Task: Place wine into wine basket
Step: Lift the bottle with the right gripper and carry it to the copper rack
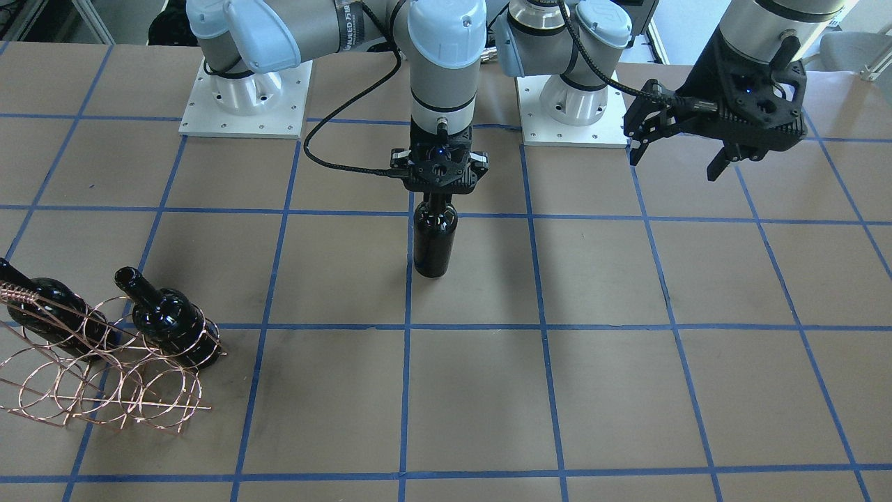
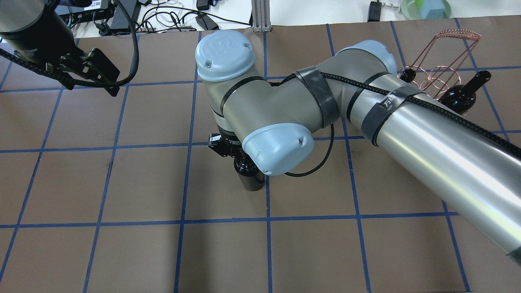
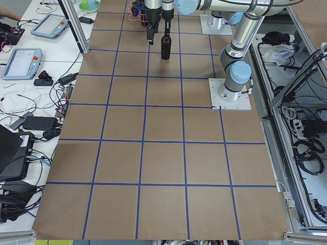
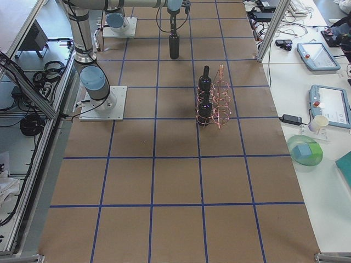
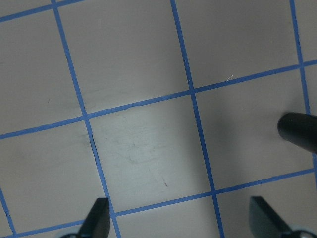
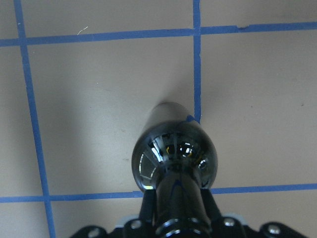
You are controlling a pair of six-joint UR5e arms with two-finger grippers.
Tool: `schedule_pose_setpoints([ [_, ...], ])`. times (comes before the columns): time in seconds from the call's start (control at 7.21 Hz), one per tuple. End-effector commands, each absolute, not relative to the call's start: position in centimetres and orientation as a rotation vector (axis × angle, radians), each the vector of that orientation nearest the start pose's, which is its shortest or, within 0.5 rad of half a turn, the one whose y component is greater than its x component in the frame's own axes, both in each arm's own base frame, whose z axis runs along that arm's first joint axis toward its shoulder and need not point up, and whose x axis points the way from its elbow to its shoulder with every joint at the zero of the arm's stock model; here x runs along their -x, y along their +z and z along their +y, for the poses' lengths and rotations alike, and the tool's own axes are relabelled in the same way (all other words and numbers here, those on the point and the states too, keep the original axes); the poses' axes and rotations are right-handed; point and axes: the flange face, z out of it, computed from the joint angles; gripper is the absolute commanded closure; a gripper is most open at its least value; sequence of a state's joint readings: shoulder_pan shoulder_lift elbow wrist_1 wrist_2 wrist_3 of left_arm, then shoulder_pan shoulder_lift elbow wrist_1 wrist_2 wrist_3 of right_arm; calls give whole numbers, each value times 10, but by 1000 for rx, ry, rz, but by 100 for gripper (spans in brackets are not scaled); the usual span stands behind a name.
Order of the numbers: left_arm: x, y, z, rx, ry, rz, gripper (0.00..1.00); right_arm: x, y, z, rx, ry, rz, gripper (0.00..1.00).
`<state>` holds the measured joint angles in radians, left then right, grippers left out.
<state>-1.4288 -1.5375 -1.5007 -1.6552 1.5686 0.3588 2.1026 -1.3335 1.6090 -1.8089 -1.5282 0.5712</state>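
A near-black wine bottle [image 1: 434, 240] stands upright near the table's middle, and also shows in the overhead view [image 2: 252, 181] and the right wrist view [image 6: 173, 158]. My right gripper [image 1: 437, 197] is closing on its neck from above. I cannot tell whether its base touches the table. The copper wire wine basket [image 1: 104, 387] sits on my right, and also shows in the overhead view [image 2: 445, 53]. It holds two alike bottles, one [image 1: 171, 321] beside the other [image 1: 42, 310]. My left gripper [image 1: 676, 164] hangs open and empty above the table, far from the bottle, and shows open in the left wrist view [image 5: 181, 220].
Blue tape lines grid the brown table [image 1: 627, 390]. The two arm bases [image 1: 244, 97] stand at my edge. My right arm's long link [image 2: 427, 138] spans the overhead view and hides part of the basket. A dark rounded shape [image 5: 299, 131] is at the left wrist view's right edge.
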Motion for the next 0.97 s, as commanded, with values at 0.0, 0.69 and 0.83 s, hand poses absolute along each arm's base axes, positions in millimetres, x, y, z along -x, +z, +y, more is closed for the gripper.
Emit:
schedule_pose_setpoints([
  [0.0,65,530,-490,-337,-30,3125,0,-409,365,-424,-64,113,3112,100],
  [0.69,66,527,-486,-340,-26,3127,0,-328,446,-481,-14,35,3100,100],
  [0.83,67,527,-486,-340,-27,3128,0,-300,461,-488,28,4,3108,100],
])
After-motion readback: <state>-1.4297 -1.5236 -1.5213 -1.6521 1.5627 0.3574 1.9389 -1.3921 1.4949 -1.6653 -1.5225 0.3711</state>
